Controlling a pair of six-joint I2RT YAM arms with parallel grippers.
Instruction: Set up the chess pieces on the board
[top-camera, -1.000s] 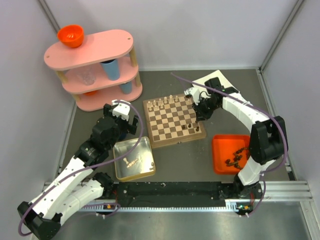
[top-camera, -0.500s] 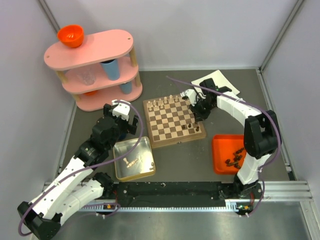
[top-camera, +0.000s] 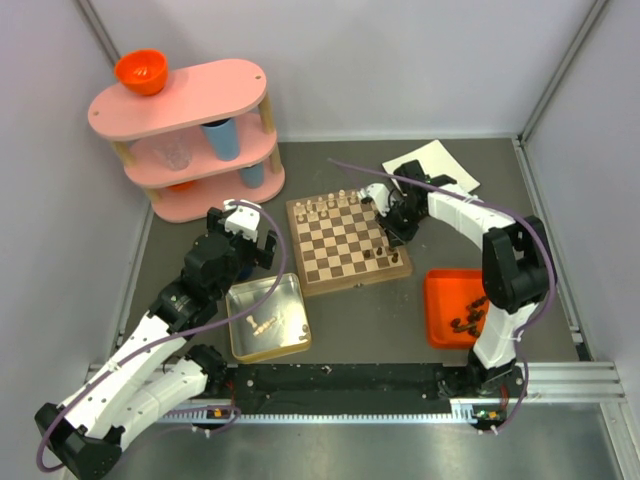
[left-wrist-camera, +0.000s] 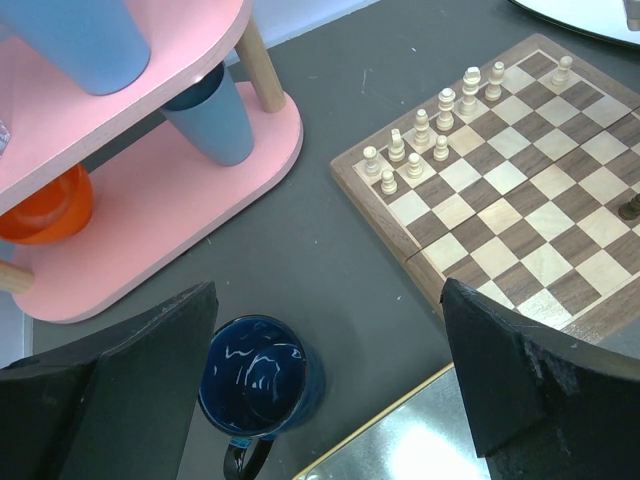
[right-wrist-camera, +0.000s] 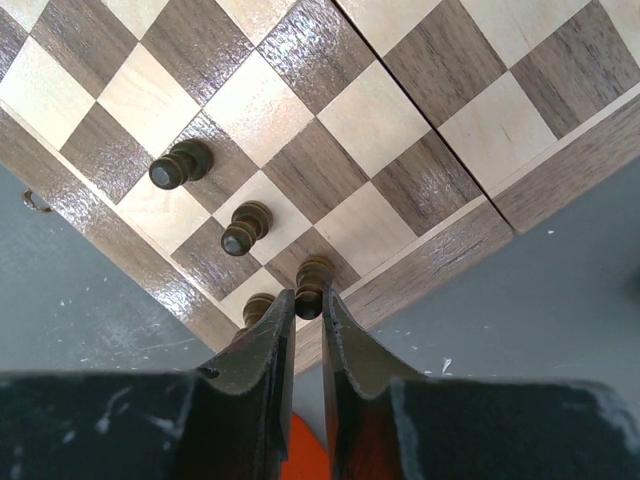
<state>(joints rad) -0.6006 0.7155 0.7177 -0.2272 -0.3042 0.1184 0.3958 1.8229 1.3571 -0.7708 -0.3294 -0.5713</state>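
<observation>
The board (top-camera: 355, 283) lies mid-table, and shows in the left wrist view (left-wrist-camera: 520, 215) and right wrist view (right-wrist-camera: 290, 110). Several cream pieces (top-camera: 325, 206) stand along its far left edge (left-wrist-camera: 430, 135). A few dark pieces (top-camera: 384, 258) stand near its right edge (right-wrist-camera: 180, 165). My right gripper (right-wrist-camera: 309, 302) is shut on the head of a dark pawn (right-wrist-camera: 312, 280) over a square at the board's edge; I cannot tell whether it touches the board. In the top view the right gripper (top-camera: 393, 228) is at the board's right side. My left gripper (left-wrist-camera: 330, 380) (top-camera: 255, 240) is open and empty, left of the board.
A silver tin (top-camera: 240, 345) with cream pieces (top-camera: 265, 322) sits near the left arm. An orange tray (top-camera: 440, 325) holds dark pieces (top-camera: 468, 318). A blue mug (left-wrist-camera: 258, 380) stands below the left gripper. A pink shelf (top-camera: 190, 135) and white paper (top-camera: 432, 164) are at the back.
My right arm has lowered its gripper at the board's right edge. The left arm has not moved.
</observation>
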